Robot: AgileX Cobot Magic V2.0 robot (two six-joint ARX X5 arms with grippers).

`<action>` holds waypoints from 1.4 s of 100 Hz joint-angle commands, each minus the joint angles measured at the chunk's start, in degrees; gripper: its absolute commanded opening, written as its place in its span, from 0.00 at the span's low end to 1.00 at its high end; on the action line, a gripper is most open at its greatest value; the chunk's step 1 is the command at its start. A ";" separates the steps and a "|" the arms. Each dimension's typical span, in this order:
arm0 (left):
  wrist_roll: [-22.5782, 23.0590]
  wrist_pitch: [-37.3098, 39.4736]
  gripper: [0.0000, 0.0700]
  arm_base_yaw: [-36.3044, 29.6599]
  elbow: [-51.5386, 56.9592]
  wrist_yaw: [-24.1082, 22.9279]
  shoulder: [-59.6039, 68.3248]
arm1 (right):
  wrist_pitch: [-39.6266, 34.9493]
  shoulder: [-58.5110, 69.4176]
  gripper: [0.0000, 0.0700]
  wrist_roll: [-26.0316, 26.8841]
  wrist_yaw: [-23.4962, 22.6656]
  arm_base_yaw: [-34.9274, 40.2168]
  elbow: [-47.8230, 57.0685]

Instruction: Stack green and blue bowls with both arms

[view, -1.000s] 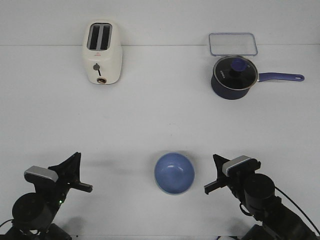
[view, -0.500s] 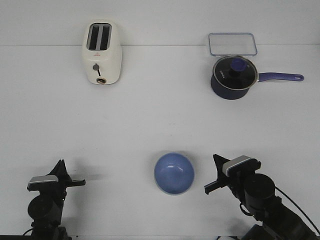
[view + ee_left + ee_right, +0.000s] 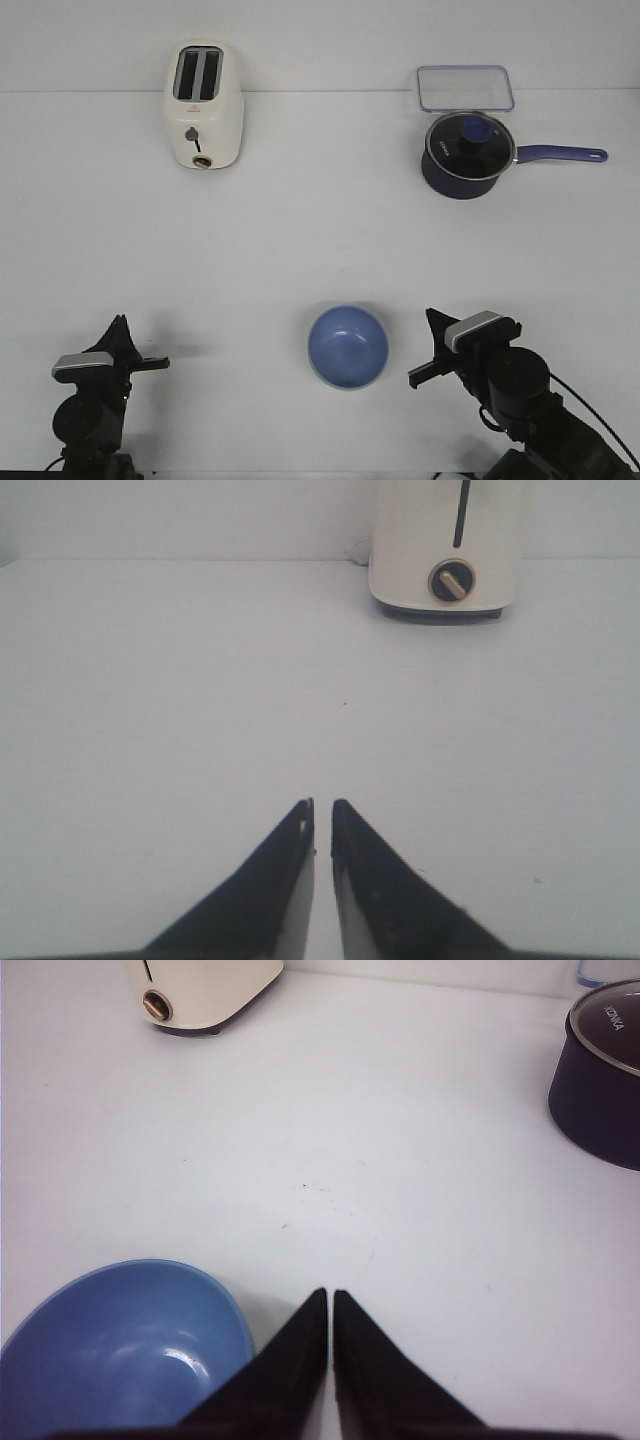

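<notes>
**Bowls look stacked, so I keep my arms away**

I think the stacking is done, or very close to it. I only see a blue bowl (image 3: 348,346), low in the middle of the front view. A thin pale edge shows under its lower rim. That may be the green bowl sitting below it, but I cannot tell for sure.

The best thing I can do now is be gentle. My right gripper (image 3: 330,1305) has its tips just beside the bowl, so if I move that arm I should pull it back and away from the bowl, not sideways into it. A small bump could slide or tip the stack. My left gripper (image 3: 320,815) is well apart from the bowl, in the lower left of the front view, so it has lots of room.

Both grippers are pinched together with nothing in them. The left one shows only a thin gap between its tips.

The blue bowl is small, round and soft blue, with no shine except a little bright spot inside. It sits upright and open side up. It looks empty.

Far behind are a cream toaster (image 3: 204,105) at the upper left and a dark blue saucepan (image 3: 468,156) at the upper right.
</notes>
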 commanded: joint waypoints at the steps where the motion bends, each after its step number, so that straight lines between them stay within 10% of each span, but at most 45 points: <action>1: 0.11 0.92 0.02 0.02 -1.16 0.13 -0.07 | 0.74 0.02 0.01 0.20 0.02 0.52 0.33; 40: 0.11 0.92 0.02 0.02 -1.16 0.13 -0.07 | 0.63 -0.87 0.01 -3.28 1.57 -1.51 0.24; 84: 0.11 0.96 0.02 0.02 -1.16 0.13 -0.07 | 20.24 -26.34 0.01 -10.32 -9.25 -37.83 -29.94; 140: 0.11 1.42 0.02 0.04 -1.16 0.13 -0.07 | 22.27 -31.41 0.01 -9.77 -9.16 -39.34 -36.81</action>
